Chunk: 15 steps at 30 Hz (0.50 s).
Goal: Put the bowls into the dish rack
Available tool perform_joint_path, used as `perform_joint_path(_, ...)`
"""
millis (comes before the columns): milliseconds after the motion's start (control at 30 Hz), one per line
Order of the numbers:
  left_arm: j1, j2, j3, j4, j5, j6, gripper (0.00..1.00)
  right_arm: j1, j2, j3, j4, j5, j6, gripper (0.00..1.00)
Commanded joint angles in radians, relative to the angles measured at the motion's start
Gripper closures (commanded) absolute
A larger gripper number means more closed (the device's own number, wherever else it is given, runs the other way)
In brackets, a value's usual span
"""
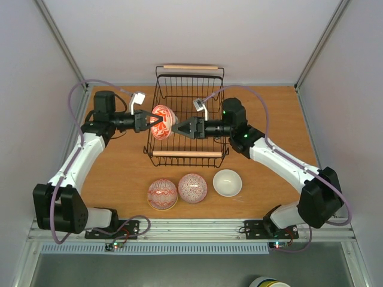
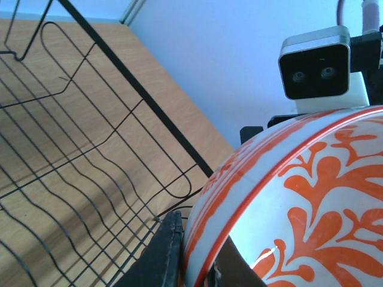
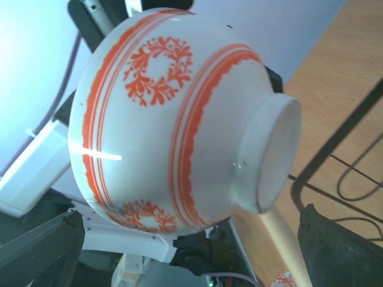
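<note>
Found the left gripper (image 1: 152,121) clamped on the rim of a red-and-white bowl (image 1: 163,121), jaws closed against the ceramic. Saw in the left wrist view one dark finger (image 2: 160,251) pressed to the outside of that rim, with the orange leaf pattern just beside it. Noted the bowl turned on its side above the left part of the dish rack (image 1: 190,101), foot ring aimed to the right. Could not tell whether it touched the wires.

Found the right gripper (image 1: 176,127) just right of the bowl's foot, jaws spread wide and holding nothing. Confirmed this in the right wrist view: two dark fingers (image 3: 37,248) at the bottom corners, well apart, with the bowl (image 3: 173,119) between and beyond them, untouched.

Placed the rack on the bench (image 1: 119,173) midway along the far edge, one wooden handle (image 1: 191,67) at its far end and the near handle (image 1: 187,153) toward the middle of the bench. Saw no bowl resting inside it.

Counted three more bowls in a row near the middle of the near edge. Noted a pink bowl (image 1: 162,194) with a yellow edge showing at its near side, then a second pink bowl (image 1: 192,188) just beside it, right side up, then a white bowl (image 1: 227,182) standing upright, slightly apart.
</note>
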Motion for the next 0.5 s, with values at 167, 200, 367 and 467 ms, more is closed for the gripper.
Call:
perform_joint_path(167, -0.002, -0.004, 0.017, 0.054, 0.068, -0.033, 1.00, -0.001, 0.057, 0.056, 0.153, -0.093, 0.057, 0.01)
perform_joint_path(200, -0.003, -0.001, 0.021, 0.037, 0.060, -0.016, 1.00, 0.000, 0.070, 0.067, 0.155, -0.096, 0.059, 0.01)
perform_joint_path(367, -0.021, 0.014, 0.044, -0.065, 0.002, 0.056, 1.00, 0.005, 0.122, 0.128, 0.140, -0.108, 0.050, 0.01)
perform_joint_path(467, -0.038, 0.020, 0.052, -0.107, -0.035, 0.091, 1.00, 0.015, 0.136, 0.171, 0.080, -0.099, 0.008, 0.03)
